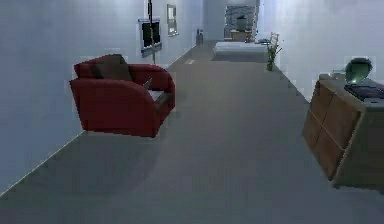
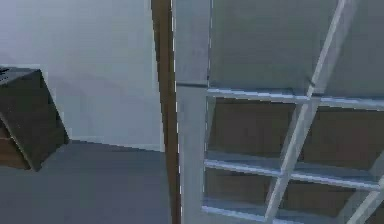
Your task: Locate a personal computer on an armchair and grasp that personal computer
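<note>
A red armchair (image 1: 122, 95) stands against the wall on the forward view's left, turned toward the room. A dark cushion (image 1: 113, 68) leans on its backrest. A flat pale grey thing (image 1: 157, 96) lies on the seat by the nearer armrest; it is too small to tell whether it is a personal computer.
A wooden cabinet (image 1: 345, 130) stands at the forward view's right with dark things (image 1: 364, 90) on top, and again at the arm side view's left (image 2: 25, 120). A brown door frame (image 2: 165, 110) and a white paned door (image 2: 290, 130) stand close. Grey carpet runs to a far bed (image 1: 240, 48) and plant (image 1: 271, 52).
</note>
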Controlling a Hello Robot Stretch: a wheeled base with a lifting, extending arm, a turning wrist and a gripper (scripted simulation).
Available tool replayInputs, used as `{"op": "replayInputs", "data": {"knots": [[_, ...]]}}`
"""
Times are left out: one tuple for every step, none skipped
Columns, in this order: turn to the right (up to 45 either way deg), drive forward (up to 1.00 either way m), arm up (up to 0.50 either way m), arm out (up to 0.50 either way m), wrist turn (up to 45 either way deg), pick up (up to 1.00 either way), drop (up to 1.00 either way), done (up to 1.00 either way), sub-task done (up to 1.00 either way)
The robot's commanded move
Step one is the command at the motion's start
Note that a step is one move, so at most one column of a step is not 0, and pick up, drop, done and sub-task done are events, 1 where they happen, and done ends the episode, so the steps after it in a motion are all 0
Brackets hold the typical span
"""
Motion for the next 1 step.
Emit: {"op": "replayInputs", "data": {"knots": [[0.0,1.00,0.00,0.00,0.0,0.00,0.00,0.00,0.00]]}}
